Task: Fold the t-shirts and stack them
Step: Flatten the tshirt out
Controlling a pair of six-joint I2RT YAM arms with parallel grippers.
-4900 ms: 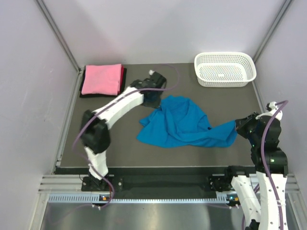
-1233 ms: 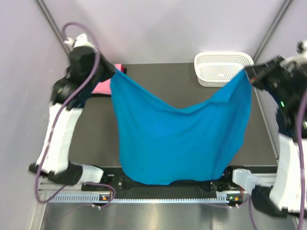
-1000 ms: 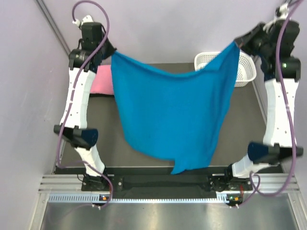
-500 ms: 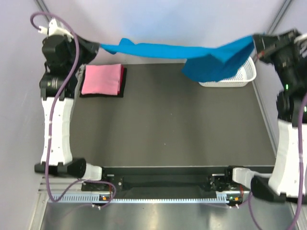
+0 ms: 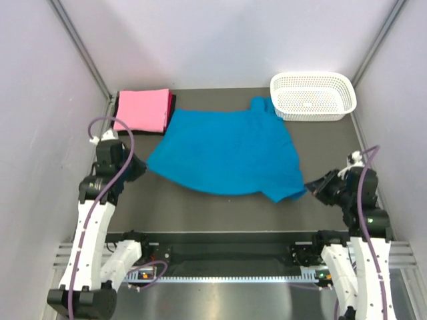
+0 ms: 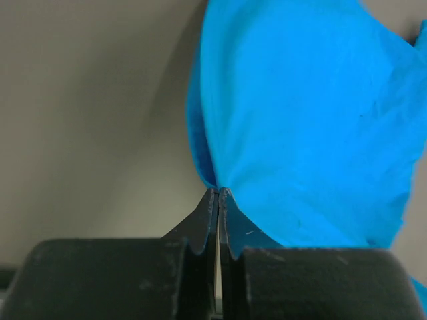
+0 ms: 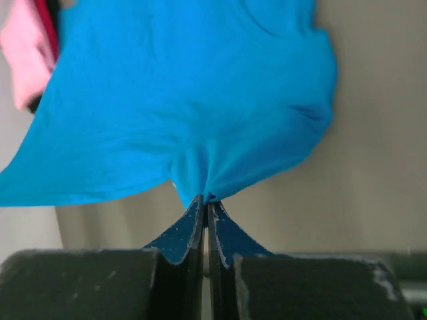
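Observation:
The turquoise-blue t-shirt [image 5: 227,153] lies spread across the middle of the dark table, its near edge held up between both arms. My left gripper [image 5: 141,166] is shut on its near left corner; the wrist view shows the cloth [image 6: 307,120] pinched at the tips of the left gripper [image 6: 218,191]. My right gripper [image 5: 311,186] is shut on the near right corner, where the cloth [image 7: 193,93] bunches into the tips of the right gripper [image 7: 205,198]. A folded pink t-shirt [image 5: 141,109] rests on a dark maroon-black t-shirt [image 5: 173,107] at the back left.
A white perforated basket [image 5: 312,95] stands at the back right, close to the blue shirt's far sleeve. Purple side walls close in the table on the left and right. The metal rail with the arm bases [image 5: 227,257] runs along the near edge.
Both arms have swung down from high at the back towards the front, still well above the table. The blue shirt, earlier held up in the air, now lies partly on the table, its near edge still held up.

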